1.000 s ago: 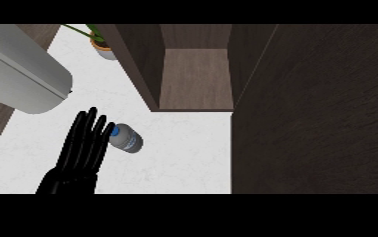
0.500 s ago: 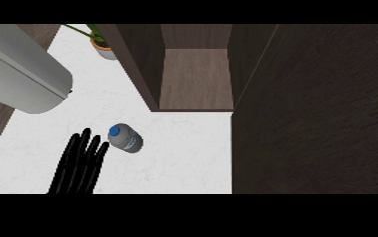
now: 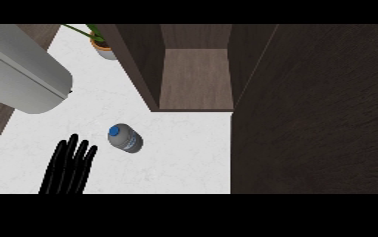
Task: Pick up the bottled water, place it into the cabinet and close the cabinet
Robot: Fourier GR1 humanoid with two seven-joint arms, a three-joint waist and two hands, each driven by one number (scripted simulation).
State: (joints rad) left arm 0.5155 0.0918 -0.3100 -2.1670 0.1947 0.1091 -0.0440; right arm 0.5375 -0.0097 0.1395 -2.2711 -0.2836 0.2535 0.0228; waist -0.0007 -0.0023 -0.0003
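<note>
- My hand [image 3: 68,168] comes in from the lower edge of the head view, at the left side, and I take it for my left hand. Its black fingers [image 3: 74,148] are straight and lie close together, pointing up toward the far side of the worktop [image 3: 184,146]. It holds nothing.
- My other hand does not show in this view.
- The bottled water [image 3: 125,138] is on the white worktop, just to the right of my fingertips and a little further away. There is a small gap between them, so they are apart, not touching.
- The bottle has a blue cap [image 3: 116,130], which I see from above at its upper left end; the clear body goes down to the right. I cannot tell surely if it stands or lies tilted.
- The cabinet [image 3: 196,76] is beyond the bottle and to its right. It is open, and I look into a brown inner compartment with dark walls.
- A large dark panel [image 3: 306,111] fills the right part of the view, reaching from the top to the lower edge; it seems to be the cabinet door, but I am not sure.
- A grey rounded object [image 3: 33,78] is at the left, above my hand.
- A potted plant [image 3: 102,46] stands at the far end of the worktop, beside the cabinet's left wall.
</note>
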